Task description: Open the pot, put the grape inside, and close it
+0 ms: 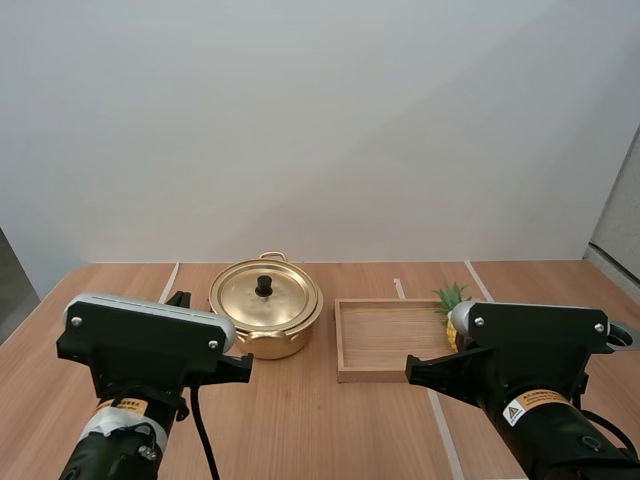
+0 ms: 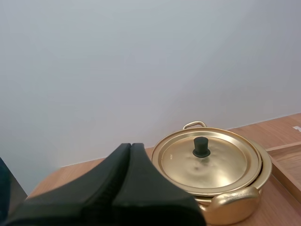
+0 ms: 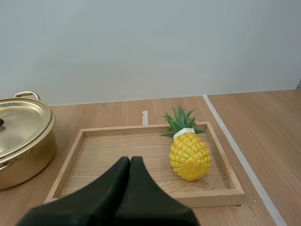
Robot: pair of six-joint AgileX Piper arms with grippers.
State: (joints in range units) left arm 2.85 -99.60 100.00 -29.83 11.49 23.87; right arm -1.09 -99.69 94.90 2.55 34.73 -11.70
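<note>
Left gripper (image 2: 130,146): fingers pressed together in one wedge, holding nothing; it hangs over the table's (image 1: 330,430) near left part, short of the pot.
Right gripper (image 3: 130,159): likewise closed up and empty, just before the tray's near edge.
Tray (image 1: 372,376): right of the table's middle, its left edge just beside the pot, not touching.
Pineapple (image 3: 189,155): the one fruit in view, no grape; it lies in the tray near the right edge, crown toward the far edge.
Pot (image 1: 270,340): left of the tray, handles at near and far sides.
Lid (image 1: 262,300): seated flat, its black knob (image 2: 201,147) upright at centre.
Step, as I judge it: nothing begun; the lid comes off first.
Risk, knob: it is small, so an off-centre pinch could let the lid tilt or slip.
Risk, pot: it looks light, so a sideways pull might drag it into the tray.
Risk, fruit: bulky and rounded, it may roll from the fingers or keep the lid from seating.
</note>
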